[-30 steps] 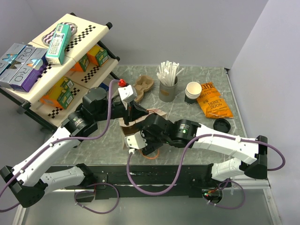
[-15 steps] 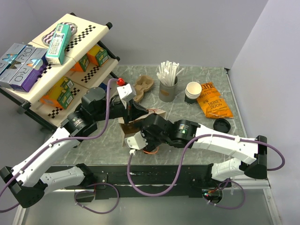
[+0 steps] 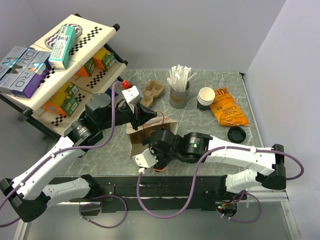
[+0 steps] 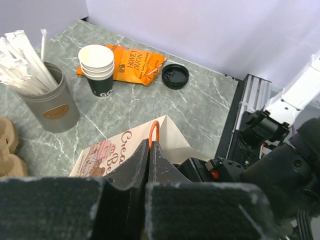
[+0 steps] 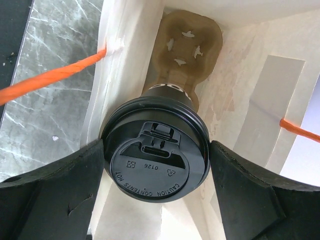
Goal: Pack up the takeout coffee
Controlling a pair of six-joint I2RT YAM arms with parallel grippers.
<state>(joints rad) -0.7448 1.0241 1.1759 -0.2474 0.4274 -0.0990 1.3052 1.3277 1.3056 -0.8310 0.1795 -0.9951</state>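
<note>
The takeout coffee point(image 5: 156, 156), a dark cup with a round black lid, hangs inside the paper bag point(image 5: 125, 45). My right gripper point(image 5: 156, 159) is shut on it, one finger on each side of the lid. Below it, a brown cardboard cup carrier point(image 5: 190, 45) lies at the bag's bottom. In the top view the right gripper point(image 3: 158, 151) reaches into the printed bag point(image 3: 136, 136). My left gripper point(image 4: 149, 145) is shut on the bag's orange handle point(image 4: 153, 131) and holds the bag's mouth up. The left gripper point(image 3: 145, 111) stands at the bag's far side.
A grey tin of wrapped straws point(image 3: 179, 95), a stack of white cups point(image 3: 206, 96), an orange snack bag point(image 3: 228, 111) and a loose black lid point(image 3: 235, 133) lie at the right rear. Another cardboard carrier point(image 3: 152, 91) sits behind the bag. A stocked shelf point(image 3: 55, 65) stands at the left.
The left gripper has barely moved and still holds the handle. The right gripper with the coffee has barely moved.
</note>
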